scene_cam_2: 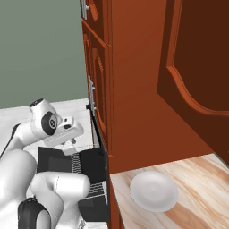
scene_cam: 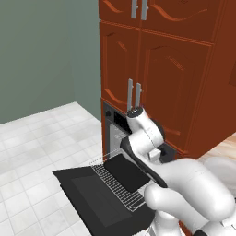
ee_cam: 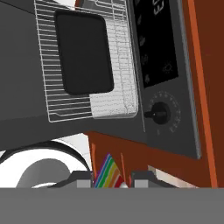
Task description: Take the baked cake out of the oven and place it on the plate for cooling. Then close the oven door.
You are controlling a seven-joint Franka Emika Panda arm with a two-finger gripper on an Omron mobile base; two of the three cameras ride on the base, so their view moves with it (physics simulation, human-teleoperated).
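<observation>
**Figure: the arm at the open oven.** The only writing in sight is on the oven's (scene_cam: 115, 123) dark control strip (ee_cam: 156, 43), seen from the hand. Pale characters at its upper edge are cut off by the frame and cannot be read. Below them are a few faint symbols, too dim to identify. Lower on the strip sits one round knob (ee_cam: 158, 113) ringed with fine tick marks that carry no legible figures.

The oven door (scene_cam: 94, 203) lies fully open and flat. The wire rack (scene_cam: 119, 189) is drawn out over it and carries a flat black tray (scene_cam: 125, 171).

The gripper (ee_cam: 113, 181) is partly open, and its fingertips (ee_cam: 83, 180) pinch a small wedge with coloured stripes. This appears to be the baked cake (ee_cam: 106, 171). Only its upper part shows, so its full shape is unclear. It is held beside the oven front, off the rack and away from the tray.

From the right base camera the hand (scene_cam_2: 71, 142) hangs above the rack, but the cake is too small to pick out there. From the left base camera the gripper (scene_cam: 157, 155) is largely hidden behind the arm's own links.

The plate (scene_cam_2: 154, 191), white and bare, sits on the wood-grain counter (scene_cam_2: 197, 179). It is around the corner of the red-brown cabinets (scene_cam: 156, 60), well apart from the hand.
</observation>
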